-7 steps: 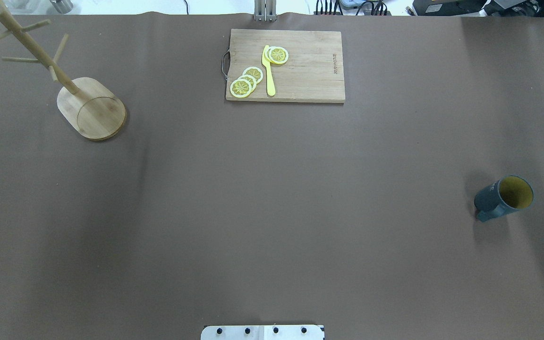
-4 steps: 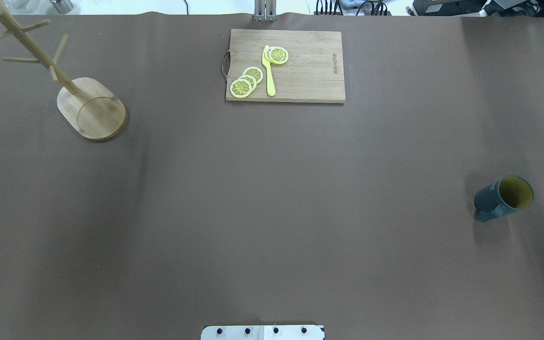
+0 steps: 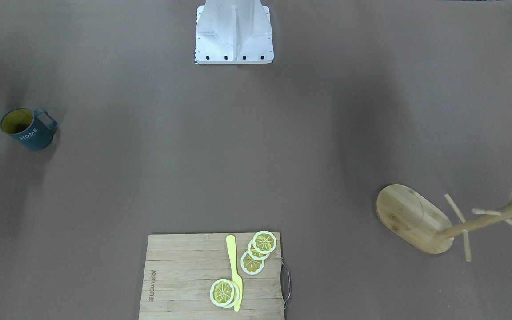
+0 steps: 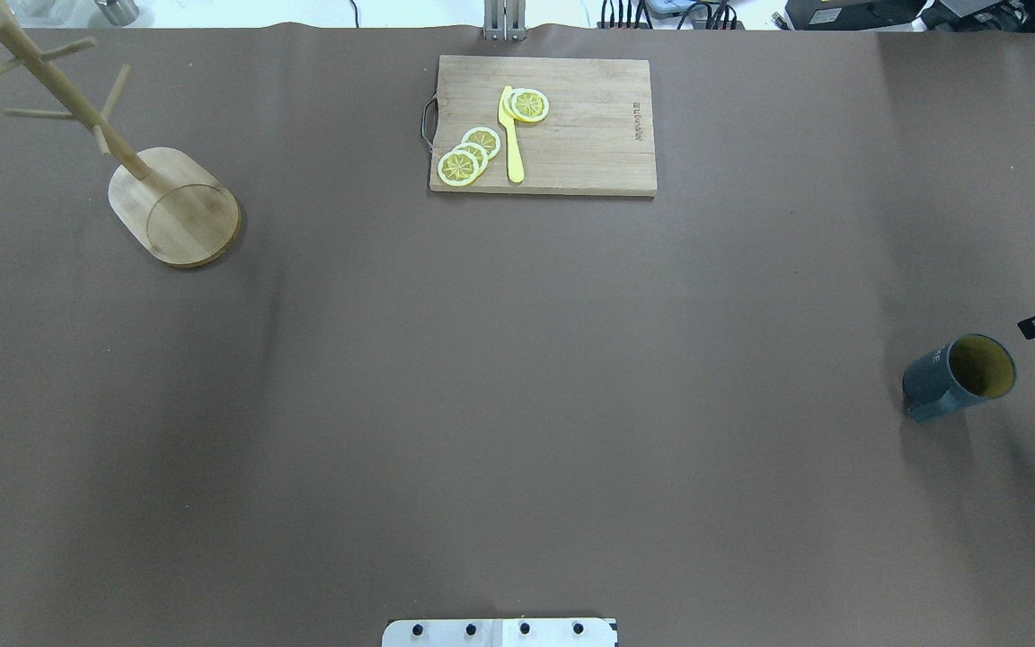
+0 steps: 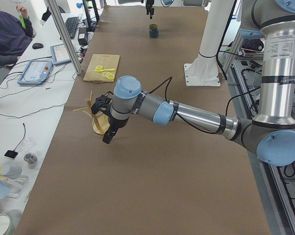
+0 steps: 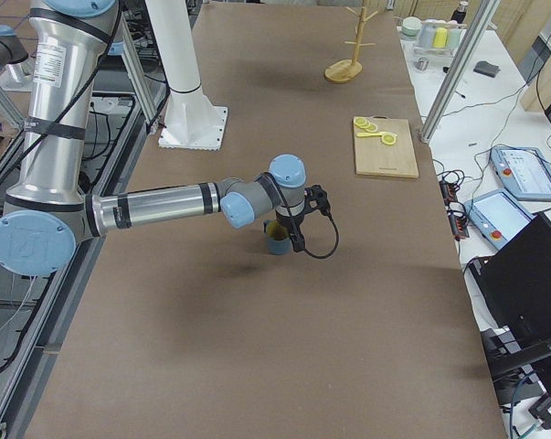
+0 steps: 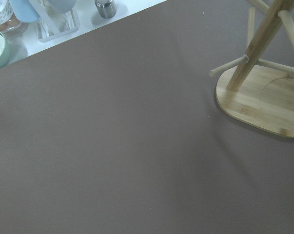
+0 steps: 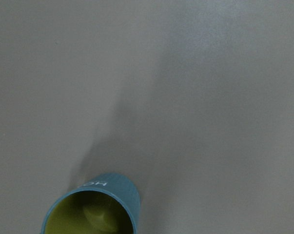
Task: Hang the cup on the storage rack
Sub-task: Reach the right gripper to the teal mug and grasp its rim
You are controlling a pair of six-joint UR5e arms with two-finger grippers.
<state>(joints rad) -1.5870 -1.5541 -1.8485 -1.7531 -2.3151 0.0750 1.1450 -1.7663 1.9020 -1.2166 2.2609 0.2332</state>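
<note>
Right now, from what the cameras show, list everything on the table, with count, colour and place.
Dark blue-grey mug with yellow-green inside: one, upright, on the robot's right side of the table.
Light bamboo mug tree: one, pegs bare, far left corner.
Rectangular bamboo cutting board: one, far edge, centre.
Lemon slices: about five, yellow with white rims, on the board.
Yellow knife: one, on the board among the slices.
Brown table cover: one.
Left gripper: black, beside the mug tree; open or shut cannot be told.
Right gripper: black, close to the mug but apart from it; open or shut cannot be told.
</note>
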